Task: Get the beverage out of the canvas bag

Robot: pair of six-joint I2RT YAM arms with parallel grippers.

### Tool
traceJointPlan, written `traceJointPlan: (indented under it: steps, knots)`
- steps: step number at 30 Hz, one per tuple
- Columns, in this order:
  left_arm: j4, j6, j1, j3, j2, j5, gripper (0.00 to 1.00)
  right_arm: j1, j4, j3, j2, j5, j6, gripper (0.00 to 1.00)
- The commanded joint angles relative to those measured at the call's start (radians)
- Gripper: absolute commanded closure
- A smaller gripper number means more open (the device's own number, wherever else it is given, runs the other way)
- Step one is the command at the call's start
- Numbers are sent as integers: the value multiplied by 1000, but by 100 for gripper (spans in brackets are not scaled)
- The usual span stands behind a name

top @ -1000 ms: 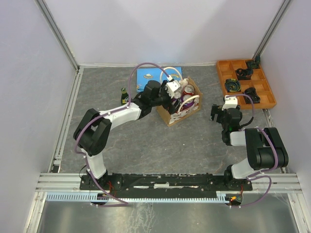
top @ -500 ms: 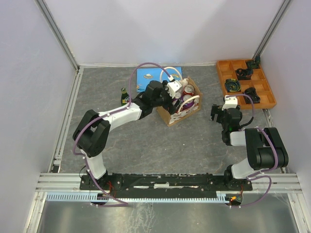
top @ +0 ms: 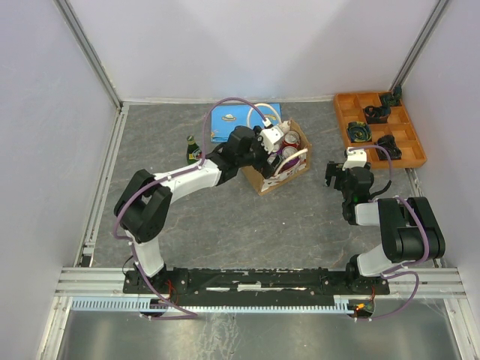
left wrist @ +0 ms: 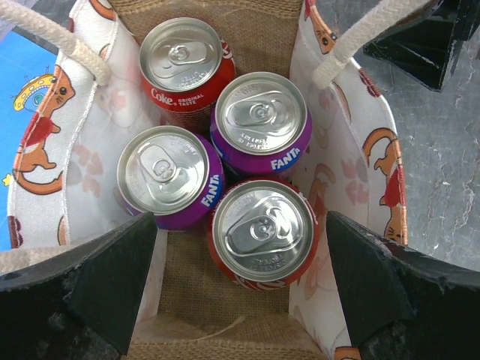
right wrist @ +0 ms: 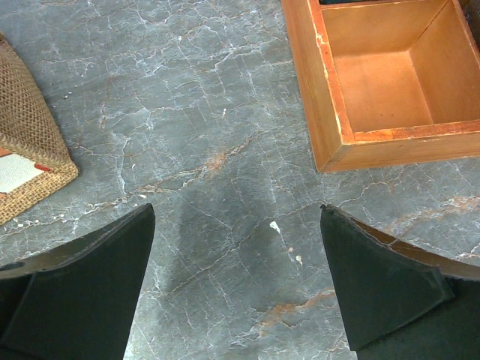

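Observation:
The canvas bag (top: 283,169) stands open at the table's middle back, with white rope handles and cream sides printed with orange cats (left wrist: 379,157). Inside stand several cans: a red Coke can (left wrist: 184,60) at the far end, two purple Fanta cans (left wrist: 261,120) (left wrist: 166,174), and a red can (left wrist: 262,231) nearest my fingers. My left gripper (left wrist: 241,281) hovers open right above the bag's mouth, its jaws standing either side of the nearest red can, not touching it. My right gripper (right wrist: 236,289) is open and empty over bare table right of the bag.
A flat blue picture book (top: 229,116) lies behind the bag. A green bottle (top: 192,147) stands left of it. An orange wooden compartment tray (top: 379,127) with dark items sits at the back right; its corner shows in the right wrist view (right wrist: 330,97).
My left gripper has shifted slightly right and farther over the bag's mouth. The right arm has not moved.

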Motion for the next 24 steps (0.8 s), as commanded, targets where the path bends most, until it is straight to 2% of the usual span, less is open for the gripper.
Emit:
traceJointPlan:
  steps: [1,10,24]
  knots:
    - [-8,13,-38,-53,-1,-77,0,-2,41,23,-3,-8,-5,1]
    - [65,-31,-54,-78,-5,-143,0,-3,41,24,-3,-8,-5,1]
    - [91,-63,-72,-50,29,-157,0,-2,41,24,-4,-8,-5,1]
